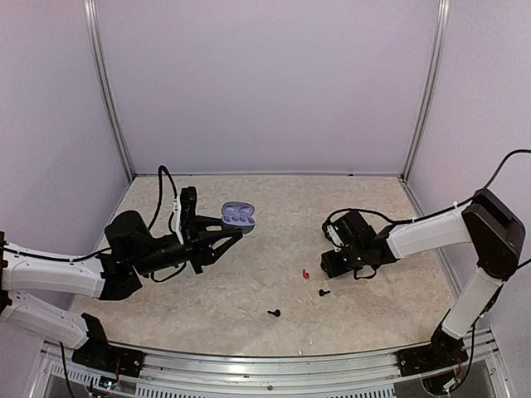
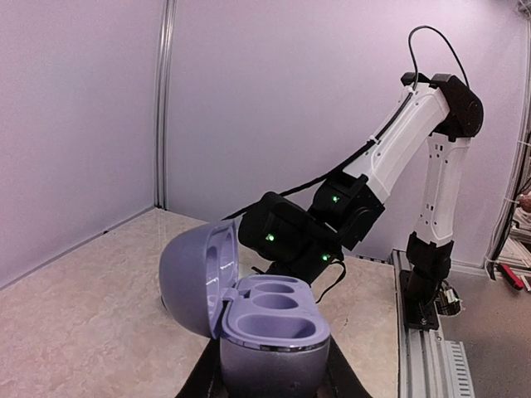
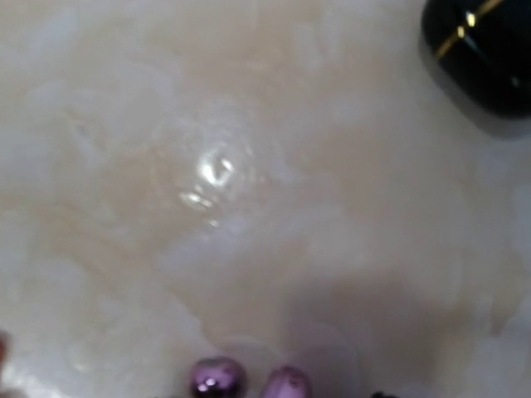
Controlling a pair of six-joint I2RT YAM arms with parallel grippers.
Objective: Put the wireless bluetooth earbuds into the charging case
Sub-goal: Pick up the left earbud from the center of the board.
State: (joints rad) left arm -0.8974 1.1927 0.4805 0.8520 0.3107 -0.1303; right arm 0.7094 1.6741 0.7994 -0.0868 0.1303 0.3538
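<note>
**Left hand pinching the open case, earbuds loose on the bench**

From above: shows the left hand [image 1: 231, 230] pinched narrow on the lavender charging case [image 1: 238, 216], lid open, over the left half of the bench [image 1: 249, 282]. Places the right hand [image 1: 336, 262] low over the right half, well apart from the case. Cannot tell from here whether spread or pressed together. Finds a red earbud [image 1: 305, 273] lying just left of that hand. Finds one black earbud [image 1: 323, 292] near it toward the front edge, and a second black earbud [image 1: 274, 313] further front and left. Shows all three loose on the bench.

From the left wrist: shows dark fingers [image 2: 199, 383] clamped against both sides of the case's lower shell. Shows the lid [image 2: 187, 278] swung back to the left and the moulded wells facing up, bare. Catches the right arm [image 2: 398, 141] beyond, bent down toward the bench, with small green lights on its dark wrist.

From the right wrist: looks close down on the pale mottled bench, blurred. Leaves its own fingers out of the picture, so cannot tell how far open. Shows a pair of silvery earbuds [image 3: 217, 378] side by side at the bottom edge, tinted purple. Shows a black case [image 3: 481, 50] in the top right corner, crossed by a thin gold line. Gives any marking there too blurred to read.
</note>
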